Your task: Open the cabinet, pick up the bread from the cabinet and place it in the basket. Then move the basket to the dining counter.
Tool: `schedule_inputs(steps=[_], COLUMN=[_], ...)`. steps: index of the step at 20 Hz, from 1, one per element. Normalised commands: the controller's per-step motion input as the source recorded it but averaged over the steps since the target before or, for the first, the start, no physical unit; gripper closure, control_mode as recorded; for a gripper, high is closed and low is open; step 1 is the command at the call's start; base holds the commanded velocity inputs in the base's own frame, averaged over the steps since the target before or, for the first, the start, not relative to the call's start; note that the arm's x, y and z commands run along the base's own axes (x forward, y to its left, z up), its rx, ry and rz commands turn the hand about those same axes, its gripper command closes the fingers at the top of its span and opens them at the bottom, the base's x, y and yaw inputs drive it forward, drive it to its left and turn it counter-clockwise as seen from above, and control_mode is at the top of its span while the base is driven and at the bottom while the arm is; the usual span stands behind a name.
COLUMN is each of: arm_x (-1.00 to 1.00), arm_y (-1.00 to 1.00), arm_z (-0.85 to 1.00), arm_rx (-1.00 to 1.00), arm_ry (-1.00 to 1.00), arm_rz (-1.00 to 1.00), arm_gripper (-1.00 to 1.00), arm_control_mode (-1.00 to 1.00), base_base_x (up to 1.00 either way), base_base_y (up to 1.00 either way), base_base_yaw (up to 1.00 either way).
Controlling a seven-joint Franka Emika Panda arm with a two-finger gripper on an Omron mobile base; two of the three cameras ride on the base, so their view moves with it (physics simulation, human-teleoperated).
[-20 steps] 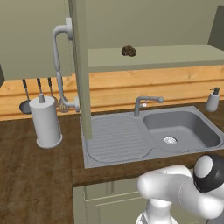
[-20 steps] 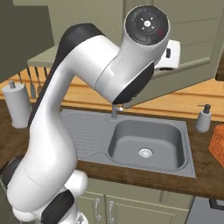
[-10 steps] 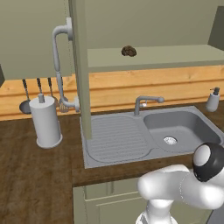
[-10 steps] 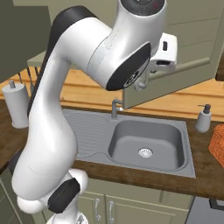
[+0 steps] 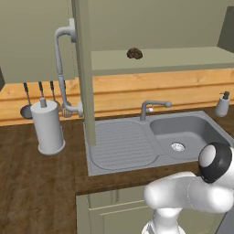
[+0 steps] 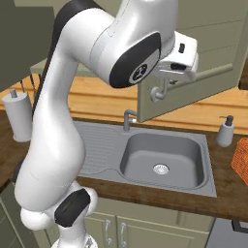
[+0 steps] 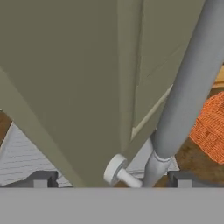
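**Two doors open, bread on the shelf**

Two cabinet (image 5: 84, 68) doors stand swung out over the sink (image 5: 183, 137), the left one edge-on in my left base view and the right one seen from its panelled front in my right base view. The right one's grey bar handle (image 7: 183, 87) runs up the hand view between my two finger tips (image 7: 41, 178). My gripper (image 7: 111, 179) has its fingers spread wide on either side of the bar, touching nothing and clamped on nothing.

The bread (image 5: 134, 53), a small dark brown lump, sits on the open cabinet shelf, above the tap (image 5: 153, 107).

The orange basket (image 6: 240, 160) rests on the worktop (image 6: 227, 203) at the right of the sink, just beyond the soap dispenser (image 6: 225, 131). A paper roll (image 5: 48, 125) stands on the worktop left of the sink.
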Motion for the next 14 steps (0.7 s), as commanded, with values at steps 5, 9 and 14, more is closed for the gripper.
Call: schedule_inputs(steps=[5,9,14], arm_x=[0.31,-0.14,-0.51], arm_y=[0.22,0.43,0.46], arm_z=[-0.42,-0.22,-0.15], arm_rx=[0.00,0.00,0.00], arm_ry=[-0.06,-0.19,-0.24], arm_rz=[-0.32,-0.35,-0.44], arm_gripper=[-1.00,-1.00,-1.00], arm_control_mode=[-1.00,-1.00,-1.00], base_base_x=[0.00,0.00,0.00], base_base_y=[0.00,0.00,0.00], base_base_yaw=[0.00,0.00,0.00])
